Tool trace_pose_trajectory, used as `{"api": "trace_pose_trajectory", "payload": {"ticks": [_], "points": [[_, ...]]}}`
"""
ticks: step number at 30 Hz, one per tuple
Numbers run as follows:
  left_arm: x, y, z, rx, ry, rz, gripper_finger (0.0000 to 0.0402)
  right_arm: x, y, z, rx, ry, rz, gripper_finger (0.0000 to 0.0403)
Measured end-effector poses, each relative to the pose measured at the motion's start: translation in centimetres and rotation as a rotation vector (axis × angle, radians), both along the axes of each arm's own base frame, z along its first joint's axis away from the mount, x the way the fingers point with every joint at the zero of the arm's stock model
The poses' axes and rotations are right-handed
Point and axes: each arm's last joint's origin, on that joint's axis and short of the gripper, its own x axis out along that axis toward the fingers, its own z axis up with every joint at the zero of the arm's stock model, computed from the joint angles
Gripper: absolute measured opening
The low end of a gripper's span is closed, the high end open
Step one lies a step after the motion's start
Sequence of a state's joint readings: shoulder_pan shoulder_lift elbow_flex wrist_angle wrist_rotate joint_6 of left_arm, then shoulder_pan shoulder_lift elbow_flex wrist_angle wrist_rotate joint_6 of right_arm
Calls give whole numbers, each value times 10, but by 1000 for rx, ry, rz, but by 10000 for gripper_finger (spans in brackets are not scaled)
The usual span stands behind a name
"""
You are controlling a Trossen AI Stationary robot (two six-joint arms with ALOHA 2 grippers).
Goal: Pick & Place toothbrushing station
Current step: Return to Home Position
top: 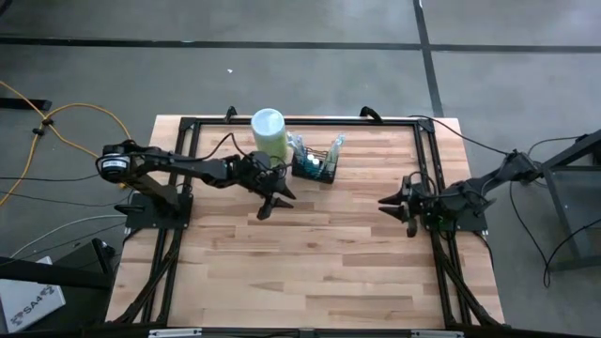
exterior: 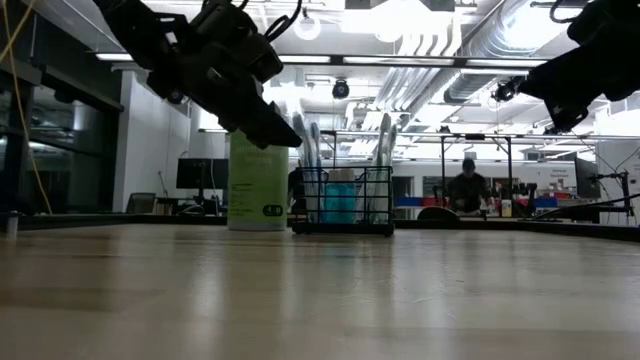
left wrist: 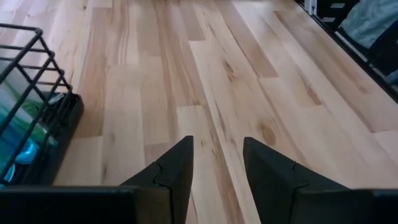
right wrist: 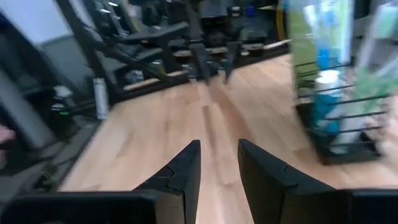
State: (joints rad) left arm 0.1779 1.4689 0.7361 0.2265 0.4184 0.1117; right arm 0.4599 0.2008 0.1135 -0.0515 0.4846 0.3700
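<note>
The wooden table [top: 310,272] carries a pale green canister [top: 269,133] at its far side, with the black mesh toothbrushing station [top: 315,165] just beside it. The left gripper [top: 277,205] hovers near the station, parted and empty; the right gripper [top: 394,210], well apart, likewise.

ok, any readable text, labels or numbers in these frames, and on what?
White item on the floor: dark print, reads roughly "SA4", unsure.
Pale green canister: dark badge low on its side, too blurred to read.
Mesh organizer: no text seen.
</note>
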Motion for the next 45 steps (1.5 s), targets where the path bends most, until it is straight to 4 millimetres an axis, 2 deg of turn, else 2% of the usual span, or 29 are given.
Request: {"api": "trace_pose_trajectory", "payload": {"ticks": [8, 14, 28, 38, 45], "points": [[2, -9, 2, -3, -20, -28, 137, 3, 5, -12, 50, -98, 111, 99], [2, -12, 2, -3, -22, -37, 137, 3, 7, -12, 54, -134, 182, 99], [2, -11, 2, -5, -23, -39, 137, 5, -5, -24, -6, -20, -20, 99], [2, -12, 2, -31, -27, -89, 137, 7, -15, -25, -48, -13, -42, 99], [2, -15, 3, -38, -40, -139, 137, 8, -20, -28, -53, 17, 78, 99]]}}
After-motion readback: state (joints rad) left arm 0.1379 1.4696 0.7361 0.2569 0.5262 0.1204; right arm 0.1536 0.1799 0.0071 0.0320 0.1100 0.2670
